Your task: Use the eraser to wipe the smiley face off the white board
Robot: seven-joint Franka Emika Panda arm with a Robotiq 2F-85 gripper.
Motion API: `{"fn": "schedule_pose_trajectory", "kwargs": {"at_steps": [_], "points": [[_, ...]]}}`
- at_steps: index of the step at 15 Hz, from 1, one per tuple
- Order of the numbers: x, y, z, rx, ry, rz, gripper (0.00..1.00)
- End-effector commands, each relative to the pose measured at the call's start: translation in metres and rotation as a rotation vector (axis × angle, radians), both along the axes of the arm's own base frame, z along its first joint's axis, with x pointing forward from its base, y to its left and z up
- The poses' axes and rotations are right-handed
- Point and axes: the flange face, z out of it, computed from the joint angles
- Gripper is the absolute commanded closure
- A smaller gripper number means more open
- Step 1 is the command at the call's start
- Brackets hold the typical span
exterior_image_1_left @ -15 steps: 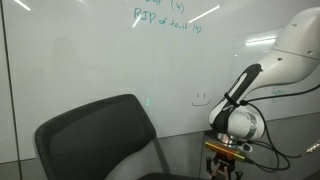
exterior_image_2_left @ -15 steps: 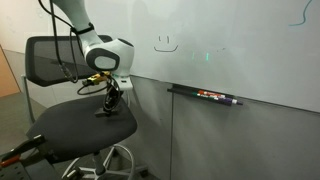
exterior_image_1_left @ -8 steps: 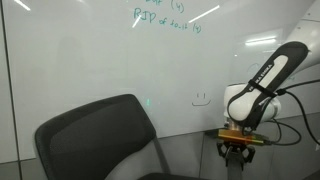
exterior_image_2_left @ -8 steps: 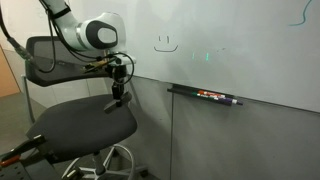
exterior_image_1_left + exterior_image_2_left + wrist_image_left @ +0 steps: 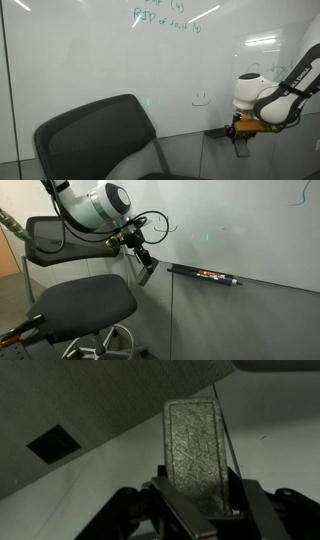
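Note:
The white board (image 5: 90, 50) (image 5: 240, 230) fills the wall in both exterior views. The smiley face (image 5: 201, 98), a small thin dark drawing, sits low on it; in an exterior view (image 5: 166, 222) the arm's cables partly cross it. My gripper (image 5: 241, 141) (image 5: 146, 270) is shut on the eraser (image 5: 193, 445), a grey felt block also visible in an exterior view (image 5: 147, 273). It hangs below and beside the smiley face, off the board.
A black mesh office chair (image 5: 95, 135) (image 5: 80, 300) stands in front of the board. A marker tray with pens (image 5: 205, 275) runs along the board's lower edge. Teal handwriting (image 5: 165, 18) is higher on the board.
The gripper has lifted the eraser from the chair seat and swung up and toward the board, tilting as it went.

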Motion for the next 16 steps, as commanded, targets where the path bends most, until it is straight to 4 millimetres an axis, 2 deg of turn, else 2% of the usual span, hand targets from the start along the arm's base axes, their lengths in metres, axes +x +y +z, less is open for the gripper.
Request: {"fn": "schedule_pose_trajectory", "kwargs": {"at_steps": [1,5,11,16], "points": [[0.013,-0.004,0.026,-0.038,-0.127,0.147,0.69],[0.029,0.001,0.057,-0.085,-0.241,0.336,0.69],[0.064,0.015,0.105,-0.128,-0.418,0.591,0.69],[0.088,0.013,0.137,-0.123,-0.567,0.779,0.69]]}}
